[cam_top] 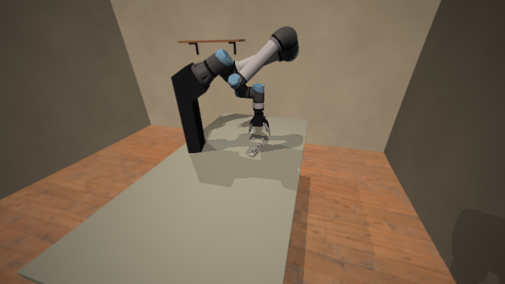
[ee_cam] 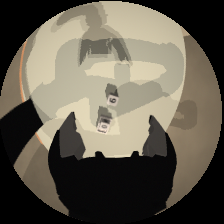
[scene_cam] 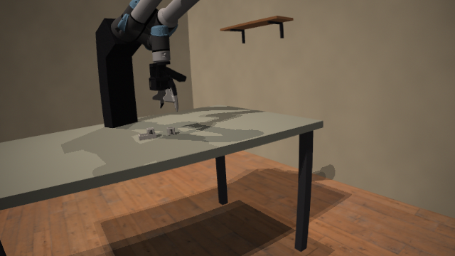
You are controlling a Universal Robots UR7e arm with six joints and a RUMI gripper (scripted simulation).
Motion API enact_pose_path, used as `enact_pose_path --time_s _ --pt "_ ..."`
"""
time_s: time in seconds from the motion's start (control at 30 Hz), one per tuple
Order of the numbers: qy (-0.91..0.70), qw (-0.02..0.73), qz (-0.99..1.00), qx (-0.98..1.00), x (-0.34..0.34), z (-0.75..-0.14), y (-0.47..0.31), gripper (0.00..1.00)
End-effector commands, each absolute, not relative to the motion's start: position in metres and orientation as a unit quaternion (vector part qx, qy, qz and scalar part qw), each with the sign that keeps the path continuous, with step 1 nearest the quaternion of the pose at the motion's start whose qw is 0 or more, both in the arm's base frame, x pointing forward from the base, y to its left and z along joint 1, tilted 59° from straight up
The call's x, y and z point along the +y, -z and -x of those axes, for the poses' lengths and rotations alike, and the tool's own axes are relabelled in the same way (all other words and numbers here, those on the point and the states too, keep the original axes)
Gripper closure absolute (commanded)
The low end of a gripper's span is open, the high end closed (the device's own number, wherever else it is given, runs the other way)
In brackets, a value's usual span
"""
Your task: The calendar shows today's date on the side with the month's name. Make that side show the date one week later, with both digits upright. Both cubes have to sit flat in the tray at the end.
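While the hand (scene_cam: 170, 101) hangs fully open and holds nothing, well above the bench (scene_cam: 249, 128), the task appears to be at an early stage: no cube is gripped. Two small cubes lie apart on the bench below the hand. One cube (scene_cam: 151, 131) sits in the tray (scene_cam: 143, 136); the other cube (scene_cam: 171, 131) stands just beside the tray, seemingly on the bench itself, though the exterior view is too small to be sure. The wrist view shows the same pair, near cube (ee_cam: 104, 123) and far cube (ee_cam: 112, 93), between the spread fingers. Readable marks are few: the outer cube's side seems to read "1", and the wrist view suggests "0" and "6" or "9"; no month name is legible. Remaining, by this judgement: choosing faces, turning cubes and seating both flat.
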State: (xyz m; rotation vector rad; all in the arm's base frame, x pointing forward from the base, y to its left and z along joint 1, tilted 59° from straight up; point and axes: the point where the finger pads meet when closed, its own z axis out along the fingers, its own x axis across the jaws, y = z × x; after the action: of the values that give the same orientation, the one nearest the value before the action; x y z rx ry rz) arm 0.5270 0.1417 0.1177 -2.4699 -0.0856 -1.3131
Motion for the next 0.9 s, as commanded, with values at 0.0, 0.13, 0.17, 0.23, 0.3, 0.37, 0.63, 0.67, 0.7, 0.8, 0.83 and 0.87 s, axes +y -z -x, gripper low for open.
enact_pose_path --time_s 0.0,0.13,0.17,0.23,0.3,0.37,0.63,0.67,0.7,0.8,0.83,0.87 --pt "0.452 0.200 0.869 0.034 0.1410 -0.5270 -0.1163 0.00" --pt "0.447 0.212 0.867 0.057 0.1407 -0.5274 -0.1161 0.00" --pt "0.445 0.215 0.867 0.063 0.1405 -0.5275 -0.1161 0.00" --pt "0.443 0.220 0.866 0.072 0.1401 -0.5277 -0.1160 0.00" --pt "0.441 0.223 0.866 0.078 0.1399 -0.5279 -0.1160 0.00" --pt "0.441 0.224 0.865 0.081 0.1397 -0.5282 -0.1161 0.00" --pt "0.441 0.225 0.865 0.082 0.1396 -0.5286 -0.1164 0.72" --pt "0.441 0.225 0.865 0.082 0.1396 -0.5286 -0.1165 0.72" --pt "0.441 0.225 0.865 0.082 0.1396 -0.5286 -0.1166 0.72" --pt "0.441 0.225 0.865 0.082 0.1396 -0.5286 -0.1169 0.72" --pt "0.441 0.225 0.865 0.082 0.1396 -0.5286 -0.1169 0.72" --pt "0.441 0.225 0.865 0.082 0.1396 -0.5286 -0.1169 0.72"
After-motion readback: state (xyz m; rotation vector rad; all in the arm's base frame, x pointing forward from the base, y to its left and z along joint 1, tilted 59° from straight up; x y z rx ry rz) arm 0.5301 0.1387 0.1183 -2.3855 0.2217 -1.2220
